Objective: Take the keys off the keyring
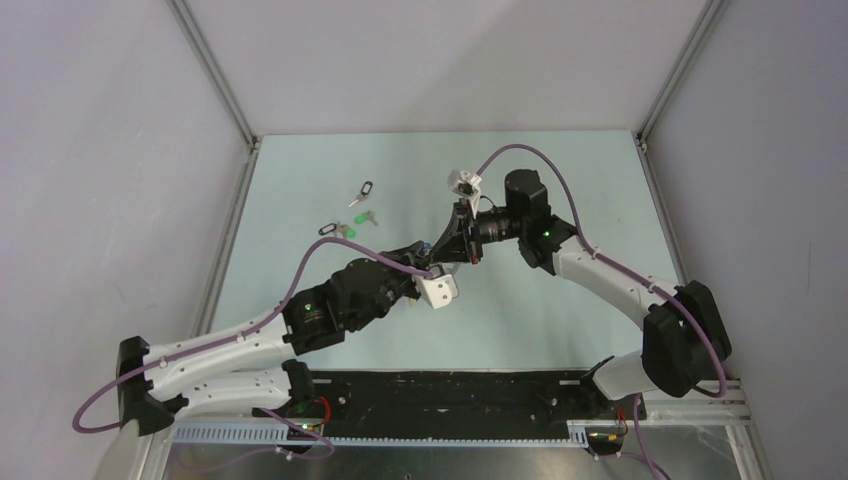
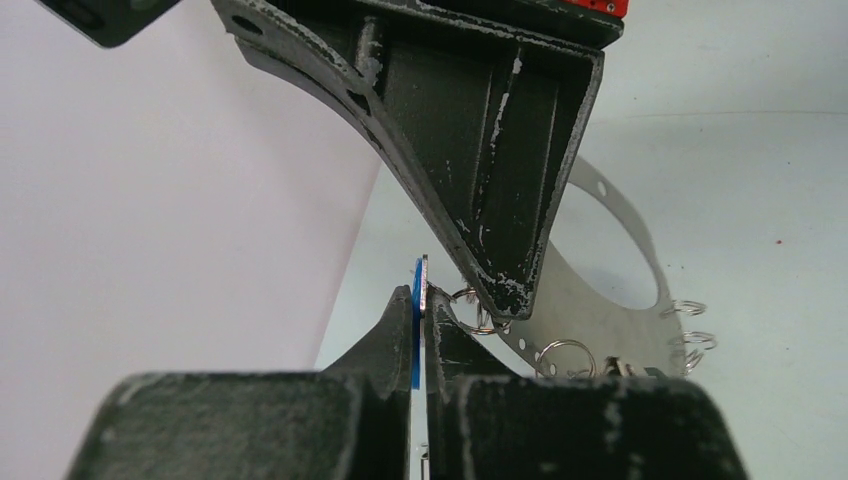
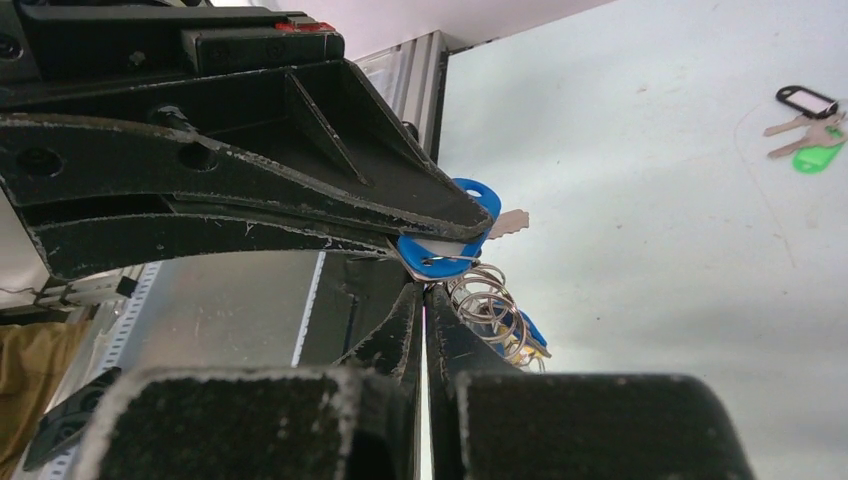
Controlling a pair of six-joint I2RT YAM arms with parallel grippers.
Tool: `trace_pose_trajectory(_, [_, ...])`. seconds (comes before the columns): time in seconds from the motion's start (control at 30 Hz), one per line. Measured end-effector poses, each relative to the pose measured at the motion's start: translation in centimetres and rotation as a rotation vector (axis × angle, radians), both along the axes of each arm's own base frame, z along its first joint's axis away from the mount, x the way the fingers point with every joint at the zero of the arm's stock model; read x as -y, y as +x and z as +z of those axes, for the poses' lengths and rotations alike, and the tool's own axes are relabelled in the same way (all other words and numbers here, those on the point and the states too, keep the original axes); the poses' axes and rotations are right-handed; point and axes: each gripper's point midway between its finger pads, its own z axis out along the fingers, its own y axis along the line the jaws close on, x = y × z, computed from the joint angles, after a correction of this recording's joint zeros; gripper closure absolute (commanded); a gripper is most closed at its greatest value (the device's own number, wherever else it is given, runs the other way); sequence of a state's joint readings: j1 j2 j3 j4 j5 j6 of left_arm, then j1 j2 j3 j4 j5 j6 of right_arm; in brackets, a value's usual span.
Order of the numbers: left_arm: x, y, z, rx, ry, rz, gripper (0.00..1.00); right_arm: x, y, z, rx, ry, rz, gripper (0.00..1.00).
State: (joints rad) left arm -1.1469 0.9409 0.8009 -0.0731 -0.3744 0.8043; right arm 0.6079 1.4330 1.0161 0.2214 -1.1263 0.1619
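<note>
The two arms reach inward from the near edge and meet over the middle of the pale green surface [image 1: 560, 320], with the left hand [image 1: 437, 258] and the right hand [image 1: 462, 236] tip to tip above it. In the left wrist view, the left hand [image 2: 420, 310] has its fingers pressed together on a blue key [image 2: 416, 280], whose thin blue head stands on edge between the pads. The right wrist view shows the same blue key [image 3: 455, 248] held at the tip of the left hand, its silver blade sticking out to the side. The right hand [image 3: 422, 295] is also closed, with only a hairline gap between its fingers, and it seems to pinch the edge of the keyring [image 2: 600, 325]. The keyring is a flat silvery band with small holes that curves away behind the right hand and is held clear of the surface between the two hands. Small wire split rings [image 3: 490, 300] hang along the band, one of them just beside the blue key. Farther off, well apart from the hands, loose keys lie on the surface: a black-tagged key with a silver key [image 1: 333, 230], then a green key [image 1: 362, 217], and beyond them another black-tagged key [image 1: 362, 191].
</note>
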Motion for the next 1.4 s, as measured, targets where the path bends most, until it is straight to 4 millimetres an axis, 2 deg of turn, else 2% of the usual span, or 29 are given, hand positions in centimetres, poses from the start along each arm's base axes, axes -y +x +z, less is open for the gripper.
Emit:
trace_pose_trajectory(0.73, [-0.6, 0.0, -1.0, -0.020, 0.042, 0.012, 1.00, -1.1, 0.1, -1.0, -0.295, -0.055, -0.012, 1.00])
trace_pose_trajectory(1.03, [-0.9, 0.0, -1.4, -0.030, 0.053, 0.024, 1.00, -1.5, 0.2, -1.5, -0.360, -0.075, -0.013, 1.00])
trace_pose_trajectory(1.07, [-0.9, 0.0, -1.4, -0.030, 0.053, 0.024, 1.00, -1.5, 0.1, -1.5, -0.361, -0.075, -0.013, 0.99])
trace_pose_trajectory(1.17, [-0.9, 0.0, -1.4, -0.031, 0.051, 0.025, 1.00, -1.5, 0.1, -1.6, -0.357, -0.077, -0.012, 0.82])
trace_pose_trajectory(1.23, [-0.9, 0.0, -1.4, -0.033, 0.049, 0.022, 1.00, -1.4, 0.2, -1.7, -0.339, -0.078, -0.012, 0.76])
trace_pose_trajectory(1.4, [-0.4, -0.2, -1.1, -0.033, 0.030, -0.001, 1.00, -0.8, -0.1, -1.5, -0.209, -0.061, -0.018, 0.68])
